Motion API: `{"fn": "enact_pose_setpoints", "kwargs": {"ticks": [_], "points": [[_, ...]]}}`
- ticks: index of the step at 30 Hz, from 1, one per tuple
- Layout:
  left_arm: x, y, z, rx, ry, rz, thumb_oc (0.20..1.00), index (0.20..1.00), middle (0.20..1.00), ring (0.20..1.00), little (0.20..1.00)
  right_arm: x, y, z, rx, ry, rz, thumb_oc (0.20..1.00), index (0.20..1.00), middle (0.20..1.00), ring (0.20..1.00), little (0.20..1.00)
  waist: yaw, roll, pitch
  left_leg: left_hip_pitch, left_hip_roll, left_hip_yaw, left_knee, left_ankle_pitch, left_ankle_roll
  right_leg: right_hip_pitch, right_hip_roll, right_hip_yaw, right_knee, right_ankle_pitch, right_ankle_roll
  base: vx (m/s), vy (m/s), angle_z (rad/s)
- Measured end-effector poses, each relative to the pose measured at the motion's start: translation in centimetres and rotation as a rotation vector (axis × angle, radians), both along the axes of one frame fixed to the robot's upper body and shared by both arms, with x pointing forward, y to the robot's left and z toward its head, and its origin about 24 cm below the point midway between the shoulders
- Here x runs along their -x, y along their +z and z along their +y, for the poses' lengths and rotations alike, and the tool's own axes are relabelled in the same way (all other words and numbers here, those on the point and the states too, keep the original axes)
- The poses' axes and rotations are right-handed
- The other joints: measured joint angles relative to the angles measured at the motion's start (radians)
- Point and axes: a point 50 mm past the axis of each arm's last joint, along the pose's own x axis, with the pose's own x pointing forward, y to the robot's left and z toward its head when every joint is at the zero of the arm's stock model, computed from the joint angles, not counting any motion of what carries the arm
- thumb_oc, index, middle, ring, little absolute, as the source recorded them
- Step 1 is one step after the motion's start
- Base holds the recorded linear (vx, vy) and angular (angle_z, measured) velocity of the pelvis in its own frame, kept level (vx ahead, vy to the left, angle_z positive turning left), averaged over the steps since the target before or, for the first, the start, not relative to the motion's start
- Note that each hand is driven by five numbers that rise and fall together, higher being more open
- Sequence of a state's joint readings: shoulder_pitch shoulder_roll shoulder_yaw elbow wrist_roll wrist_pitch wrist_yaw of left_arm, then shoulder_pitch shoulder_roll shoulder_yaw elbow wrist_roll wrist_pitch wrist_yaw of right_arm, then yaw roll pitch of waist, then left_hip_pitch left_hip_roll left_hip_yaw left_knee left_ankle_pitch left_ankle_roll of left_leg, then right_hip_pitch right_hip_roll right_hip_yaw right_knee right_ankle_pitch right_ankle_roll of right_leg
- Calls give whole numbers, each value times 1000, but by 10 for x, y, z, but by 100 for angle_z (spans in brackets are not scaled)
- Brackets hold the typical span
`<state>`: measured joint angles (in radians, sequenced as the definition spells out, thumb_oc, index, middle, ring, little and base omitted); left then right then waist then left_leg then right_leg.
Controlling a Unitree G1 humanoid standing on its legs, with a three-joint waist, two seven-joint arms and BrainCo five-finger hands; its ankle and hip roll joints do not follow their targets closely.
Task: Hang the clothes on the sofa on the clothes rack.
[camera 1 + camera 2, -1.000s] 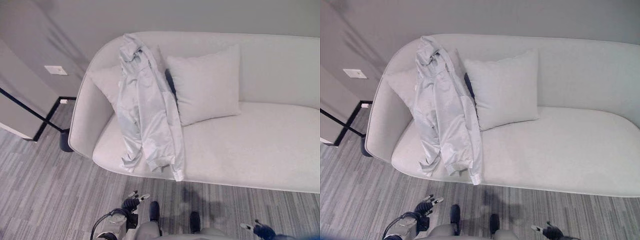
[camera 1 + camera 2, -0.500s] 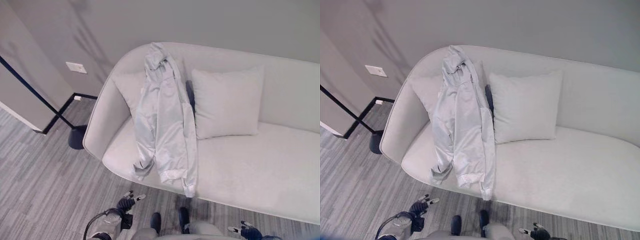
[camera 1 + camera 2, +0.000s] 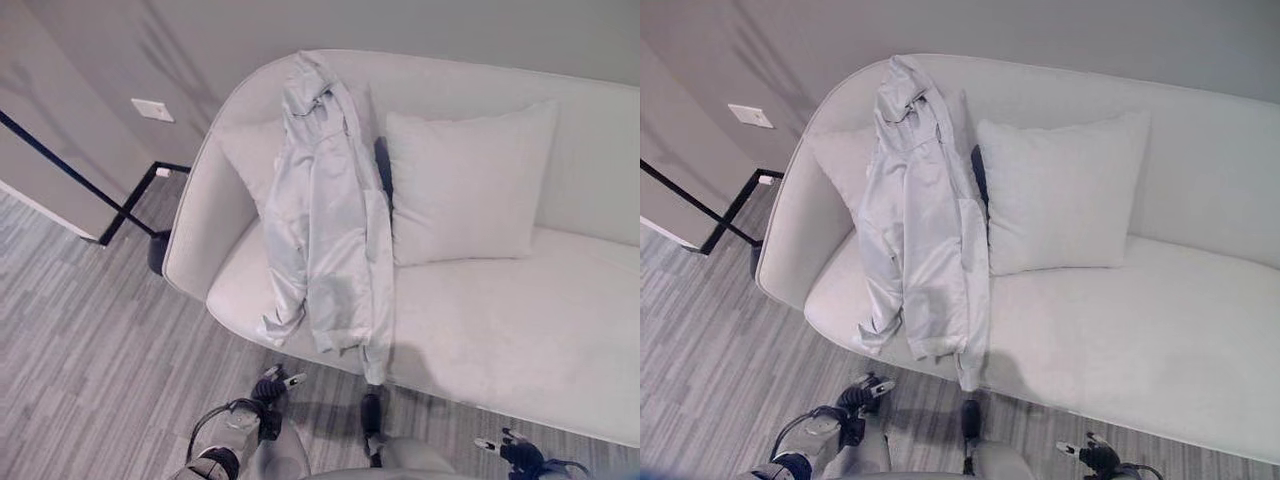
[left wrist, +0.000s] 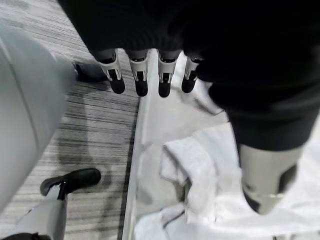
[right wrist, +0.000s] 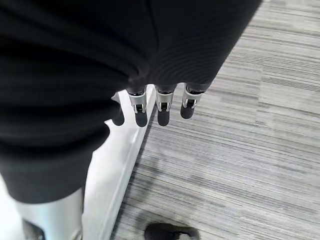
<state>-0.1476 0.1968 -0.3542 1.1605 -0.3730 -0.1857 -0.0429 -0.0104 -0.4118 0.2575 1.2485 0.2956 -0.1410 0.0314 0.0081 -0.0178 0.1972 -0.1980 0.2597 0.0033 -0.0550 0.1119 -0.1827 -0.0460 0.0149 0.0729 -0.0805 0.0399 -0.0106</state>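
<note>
One jacket [image 3: 325,230], pale and light, draped over the sofa [image 3: 520,320] back and seat, hood at the top edge, hem and one sleeve cuff hanging over the front lip; it lies ahead of and above the left hand [image 3: 272,386], apart from it.

One left hand, low by the sofa front, fingers [image 4: 141,82] straight and relaxed, thumb apart, holding nothing; the jacket's lower folds show just past its fingertips in the wrist view.

One right hand [image 3: 1092,455], low and well to the right of the jacket, fingers [image 5: 163,112] straight, empty, beside the sofa's front edge.

Two cushions: one [image 3: 465,180] right of the jacket, one [image 3: 245,160] partly under it.

One clothes rack [image 3: 90,195], dark bar and base, on the floor beyond the sofa's left end, well apart from both hands.

Step in hand, judged: reaching for the jacket. Advice: raise the left hand toward the collar or shoulder, not the dangling cuff, so the garment lifts whole; gather a firm fold of cloth; bring the right hand across to steady the other shoulder before carrying it to the rack.
</note>
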Motion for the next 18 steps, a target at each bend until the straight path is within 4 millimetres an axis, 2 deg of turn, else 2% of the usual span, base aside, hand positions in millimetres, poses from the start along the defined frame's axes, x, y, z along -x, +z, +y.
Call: {"fn": "enact_pose_setpoints", "kwargs": {"ticks": [2, 3, 4, 5, 7, 8, 10, 11, 12, 13, 14, 15, 16, 18], "points": [[-5, 3, -3, 6, -6, -18, 1000, 1000, 1000, 1000, 1000, -1, 0, 0, 0, -1, -1, 1000, 1000, 1000, 1000, 1000, -6, 0, -3, 12, -58, 9, -6, 4, 7, 24, -33, 7, -6, -13, 22, 126, 419, -23], [-11, 5, -3, 7, -11, -35, 1000, 1000, 1000, 1000, 1000, -3, 1, -1, 2, 0, -5, 1000, 1000, 1000, 1000, 1000, -9, 9, -14, 14, -98, 12, -24, 8, 17, 22, -51, 15, -6, -20, 35, 55, 342, -28], [-14, 7, -3, 6, -13, -46, 1000, 1000, 1000, 1000, 1000, -8, 3, -1, 4, 6, -21, 1000, 1000, 1000, 1000, 1000, -8, 17, -17, 17, -119, 20, -40, 10, 27, 19, -61, 24, -6, -26, 50, 29, 295, -57], [-16, 9, 1, -4, -15, -52, 1000, 1000, 1000, 1000, 1000, -17, 5, 3, -7, 21, -54, 1000, 1000, 1000, 1000, 1000, -5, 26, -23, 25, -138, 60, -41, 17, 104, 9, -73, 50, 0, -37, 75, 19, 260, -66], [-22, 14, 13, -38, -13, -73, 1000, 1000, 1000, 1000, 1000, -27, 2, 22, -60, 49, -87, 1000, 1000, 1000, 1000, 1000, 2, -6, -31, 25, -166, 100, -36, 17, 127, -32, -105, 41, 49, -34, 97, 51, 252, -48], [-25, 17, 21, -58, -15, -87, 1000, 1000, 1000, 1000, 1000, -27, 0, 30, -83, 52, -91, 1000, 1000, 1000, 1000, 1000, -6, -22, -33, 28, -195, 102, -36, 5, 152, -36, -128, 21, 69, -29, 105, 84, 223, -5], [-29, 19, 23, -64, -14, -96, 1000, 1000, 1000, 1000, 1000, -26, -2, 32, -89, 48, -87, 1000, 1000, 1000, 1000, 1000, -8, -26, -36, 39, -230, 99, -36, -10, 181, -62, -147, 11, 137, -35, 115, 86, 184, 8], [-26, 18, 25, -68, -11, -89, 1000, 1000, 1000, 1000, 1000, -25, -2, 33, -89, 47, -85, 1000, 1000, 1000, 1000, 1000, -6, -27, -37, 53, -242, 98, -36, -18, 193, -70, -156, 26, 166, -49, 143, 64, 130, 5], [-24, 17, 26, -72, -7, -76, 1000, 1000, 1000, 1000, 1000, -23, -3, 33, -92, 47, -79, 1000, 1000, 1000, 1000, 1000, -6, -29, -44, 64, -252, 97, -36, -27, 206, -79, -154, 37, 193, -74, 179, 65, 127, 3], [-21, 15, 29, -79, -3, -65, 1000, 1000, 1000, 1000, 1000, -21, -3, 34, -93, 48, -75, 1000, 1000, 1000, 1000, 1000, -5, -32, -51, 65, -255, 95, -36, -30, 209, -89, -144, 47, 207, -86, 195, 84, 121, 40], [-14, 13, 37, -107, 4, -34, 1000, 1000, 1000, 1000, 1000, -16, -7, 40, -95, 94, -40, 1000, 1000, 1000, 1000, 1000, -15, -40, -59, 67, -265, 62, -36, -31, 211, -110, -65, 85, 197, -119, 204, 71, 90, 49], [-14, 13, 39, -111, 3, -35, 1000, 1000, 1000, 1000, 1000, -12, -9, 41, -99, 88, -25, 1000, 1000, 1000, 1000, 1000, -15, -50, -66, 67, -277, 59, -35, -31, 211, -110, -55, 84, 169, -110, 193, 61, 46, 54], [-9, 10, 38, -103, 6, -23, 1000, 1000, 1000, 1000, 1000, -9, -10, 40, -100, 76, -15, 1000, 1000, 1000, 1000, 1000, -14, -60, -72, 74, -295, 58, -36, -34, 214, -113, -55, 79, 138, -99, 135, 41, -4, 19], [4, 4, 35, -94, 4, 9, 1000, 1000, 1000, 1000, 1000, -5, -11, 37, -95, 56, -4, 1000, 1000, 1000, 1000, 1000, -11, -50, -76, 90, -297, 64, -36, -35, 214, -43, -62, 80, 44, -48, 110, 74, -15, 1]]}}
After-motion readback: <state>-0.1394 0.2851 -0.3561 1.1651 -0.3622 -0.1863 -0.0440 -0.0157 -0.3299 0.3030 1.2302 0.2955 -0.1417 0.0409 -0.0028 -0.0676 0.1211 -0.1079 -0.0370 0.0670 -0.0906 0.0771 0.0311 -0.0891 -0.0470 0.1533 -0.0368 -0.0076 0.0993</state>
